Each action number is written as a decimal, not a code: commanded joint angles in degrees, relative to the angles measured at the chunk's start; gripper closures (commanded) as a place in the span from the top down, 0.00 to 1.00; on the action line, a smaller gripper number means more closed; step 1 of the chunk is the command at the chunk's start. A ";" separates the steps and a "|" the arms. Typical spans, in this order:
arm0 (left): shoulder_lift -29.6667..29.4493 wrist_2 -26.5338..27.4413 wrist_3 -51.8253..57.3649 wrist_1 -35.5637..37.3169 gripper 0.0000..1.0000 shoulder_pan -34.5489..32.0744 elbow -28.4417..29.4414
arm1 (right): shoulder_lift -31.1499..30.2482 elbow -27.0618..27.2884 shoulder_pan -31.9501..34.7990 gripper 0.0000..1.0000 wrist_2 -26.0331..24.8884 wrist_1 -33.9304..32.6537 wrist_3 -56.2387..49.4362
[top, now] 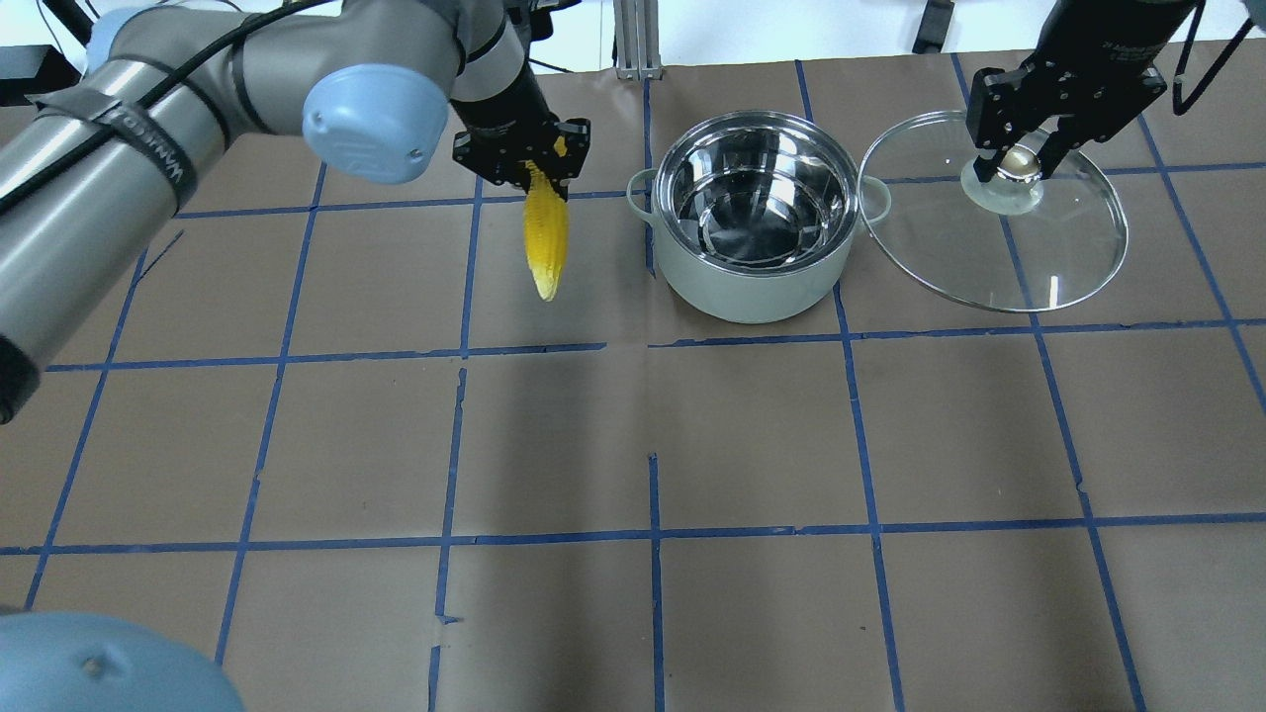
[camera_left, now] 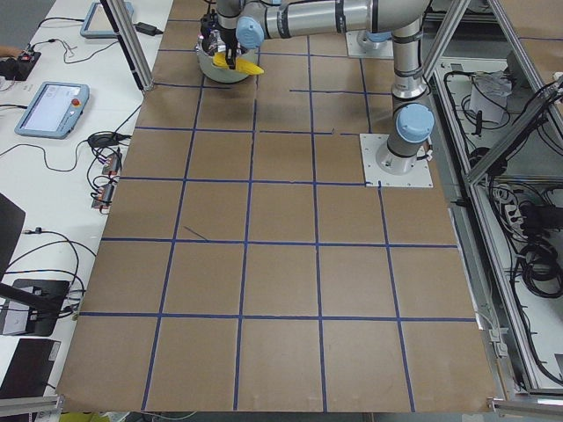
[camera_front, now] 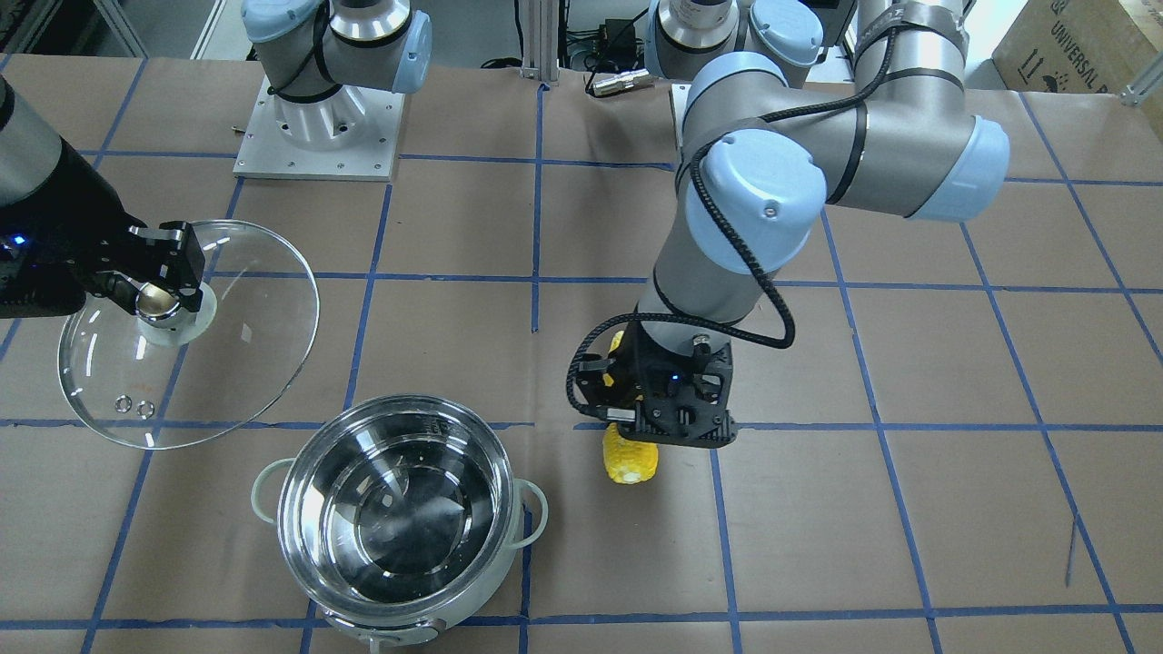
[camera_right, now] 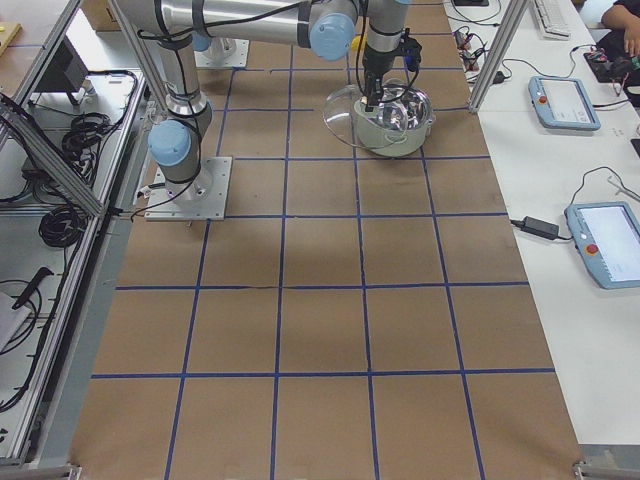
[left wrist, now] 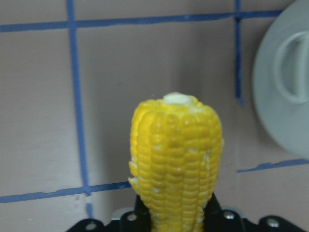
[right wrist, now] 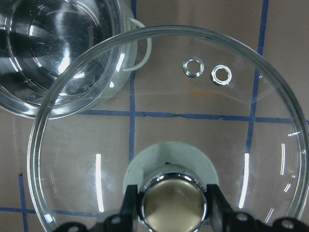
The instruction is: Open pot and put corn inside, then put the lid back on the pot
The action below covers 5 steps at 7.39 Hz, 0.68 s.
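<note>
Left hand (top: 527, 170), pointing down, grasps the corn (top: 546, 237) beside the pot (top: 749, 282) at the operators' edge of the table (top: 752, 435); right hand (top: 1019, 163) grips the tilted lid (top: 1053, 257).

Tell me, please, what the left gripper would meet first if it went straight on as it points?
Likely the table, struck first by the corn the left gripper holds; the pot lies off to the side.

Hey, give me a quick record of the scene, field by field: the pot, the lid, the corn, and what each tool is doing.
Pot: uncovered, nothing inside
Glass lid: off the pot, held by its knob beside the pot
Corn cob: gripped at one end, outside the pot
Left tool: closed on the corn cob
Right tool: closed on the knob
Left to do: corn into pot, lid back on
</note>
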 commanded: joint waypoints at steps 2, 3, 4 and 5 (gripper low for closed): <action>-13.51 -0.51 -11.50 -4.10 0.03 -9.15 21.34 | -0.03 0.02 0.00 0.45 0.10 -0.03 -0.03; -17.12 -0.25 -11.95 -4.19 0.03 -10.22 23.66 | -0.03 0.02 0.00 0.45 0.10 -0.03 -0.03; -19.94 0.19 -12.48 -3.85 0.03 -10.75 25.16 | -0.12 0.02 0.00 0.45 0.01 -0.03 -0.12; -20.92 -0.33 -13.96 -3.41 0.03 -11.19 25.52 | -0.29 0.02 0.00 0.45 0.01 -0.03 -0.20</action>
